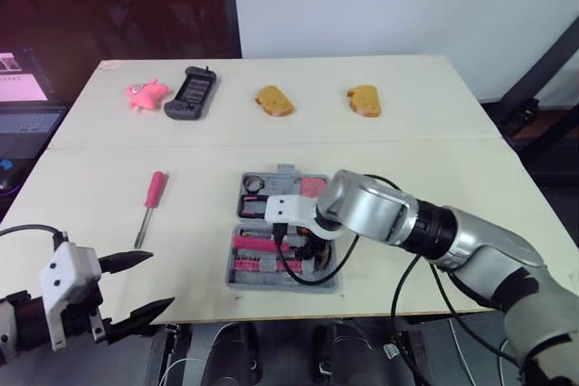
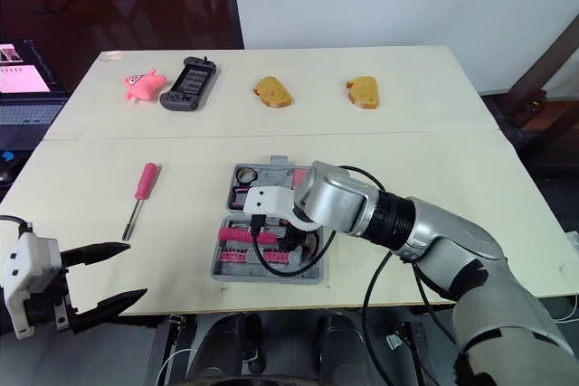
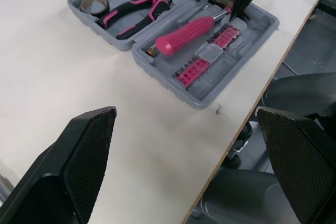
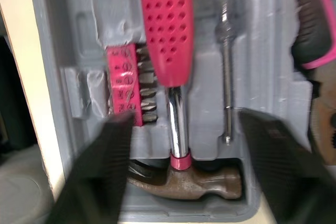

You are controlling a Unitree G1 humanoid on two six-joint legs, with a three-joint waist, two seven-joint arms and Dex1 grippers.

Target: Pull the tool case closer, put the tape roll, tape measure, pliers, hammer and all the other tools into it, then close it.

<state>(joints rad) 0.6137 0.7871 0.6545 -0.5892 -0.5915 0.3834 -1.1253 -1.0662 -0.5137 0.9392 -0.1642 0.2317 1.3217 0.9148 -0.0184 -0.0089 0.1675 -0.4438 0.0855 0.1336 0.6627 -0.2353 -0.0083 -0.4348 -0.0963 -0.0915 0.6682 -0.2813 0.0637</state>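
The tool case [image 1: 242, 279] lies open on the surface [image 1: 434, 142], near the middle and close to the front edge, with only a thin strip of bare top between its near wall and the drop. There is wide free room to its left and right. The far half carries a pink toy [image 1: 145, 94], a handheld game device [image 1: 191, 92] and two pieces of bread [image 1: 273, 101], all well apart from the case.

My right gripper [image 4: 184, 116] hangs over the case's near half, released. Its fingers stand apart on either side of the hammer [image 4: 164, 24], which lies in its slot beside the rows of bits [image 3: 197, 66]. The pliers [image 3: 134, 11] and tape roll [image 3: 92, 4] sit in the far half.

A pink screwdriver [image 1: 152, 201] lies loose on the surface left of the case, handle away from me. My left gripper [image 1: 161, 279] is at the front left edge, released and empty, near the screwdriver's tip but not touching it.
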